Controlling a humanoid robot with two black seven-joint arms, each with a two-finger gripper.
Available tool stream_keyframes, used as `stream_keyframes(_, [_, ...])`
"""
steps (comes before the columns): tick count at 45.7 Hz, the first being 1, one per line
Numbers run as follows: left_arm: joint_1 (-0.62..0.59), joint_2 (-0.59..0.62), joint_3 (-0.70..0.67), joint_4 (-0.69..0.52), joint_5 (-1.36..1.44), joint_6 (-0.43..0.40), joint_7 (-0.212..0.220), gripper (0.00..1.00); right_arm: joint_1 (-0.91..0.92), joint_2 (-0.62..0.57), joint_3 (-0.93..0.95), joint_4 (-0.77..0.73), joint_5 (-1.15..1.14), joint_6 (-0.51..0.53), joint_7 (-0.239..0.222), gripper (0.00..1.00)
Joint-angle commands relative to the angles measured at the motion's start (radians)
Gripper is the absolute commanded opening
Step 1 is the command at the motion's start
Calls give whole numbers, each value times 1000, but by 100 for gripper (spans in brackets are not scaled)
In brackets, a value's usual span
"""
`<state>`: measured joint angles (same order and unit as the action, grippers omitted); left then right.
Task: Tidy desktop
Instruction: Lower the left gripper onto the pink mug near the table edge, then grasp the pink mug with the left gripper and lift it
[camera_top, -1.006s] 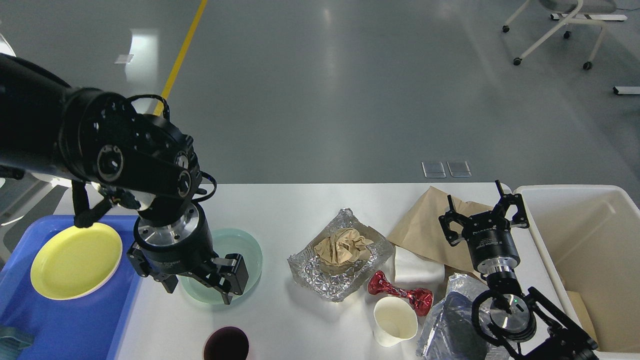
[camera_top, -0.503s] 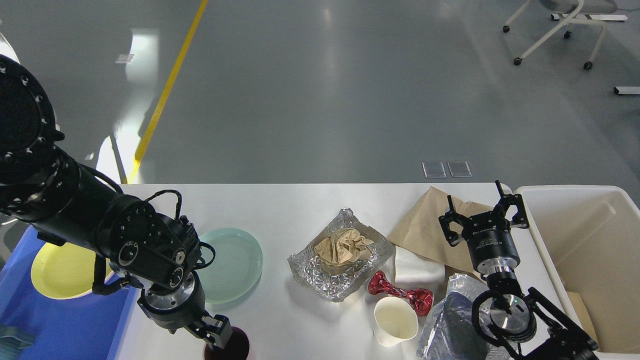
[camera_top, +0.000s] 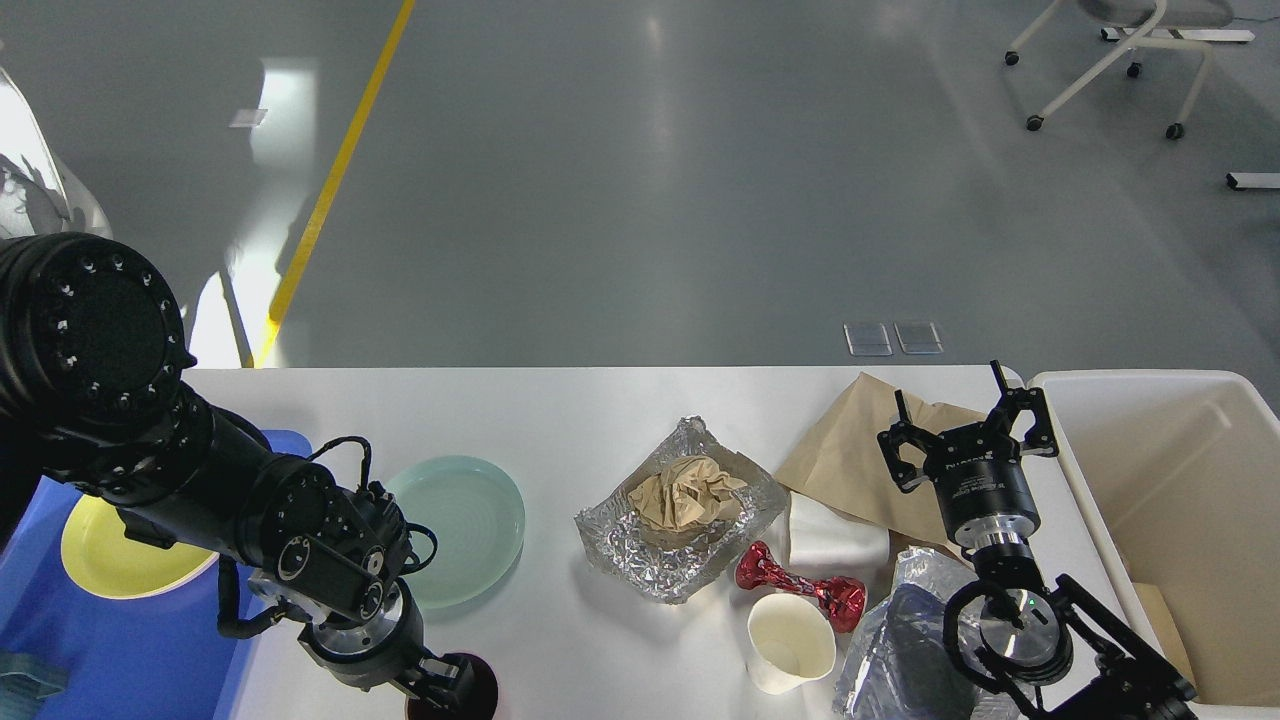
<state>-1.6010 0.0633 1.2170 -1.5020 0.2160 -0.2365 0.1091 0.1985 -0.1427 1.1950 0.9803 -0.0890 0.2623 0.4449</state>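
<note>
Head view: left claw grip unclear, frame-cut over dark cup; right claw wide.

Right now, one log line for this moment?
left gripper at dark cup | right gripper open, over brown paper | desktop cluttered

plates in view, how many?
2. The yellow plate lies in the blue tray at left, partly behind the left arm. The pale green plate sits on the desktop beside the tray. More may be hidden.
</note>
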Motion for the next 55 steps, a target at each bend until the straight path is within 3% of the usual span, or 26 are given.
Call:
stream_keyframes(1, [4, -3, -1, 2, -1, 8, 1, 77, 1, 0, 0, 0, 0, 0, 0, 100])
stream_keyframes(14, [29, -5, -1, 17, -14, 6, 6, 50, -1, 0, 0, 0, 0, 0, 0, 100])
stream_keyframes(22, [30, -3, -2, 19, -17, -4, 3, 27, 1, 0, 0, 0, 0, 0, 0, 100])
stream_keyframes(32, [30, -3, 1, 19, -17, -4, 3, 14, 1, 0, 0, 0, 0, 0, 0, 100])
stream_keyframes(39, [27, -3, 1, 19, -17, -18, 1, 0, -1, 0, 0, 0, 0, 0, 0, 100])
stream_keyframes(55, [-2, 4, 4, 19, -24, -81, 1, 0, -1, 0, 0, 0, 0, 0, 0, 100])
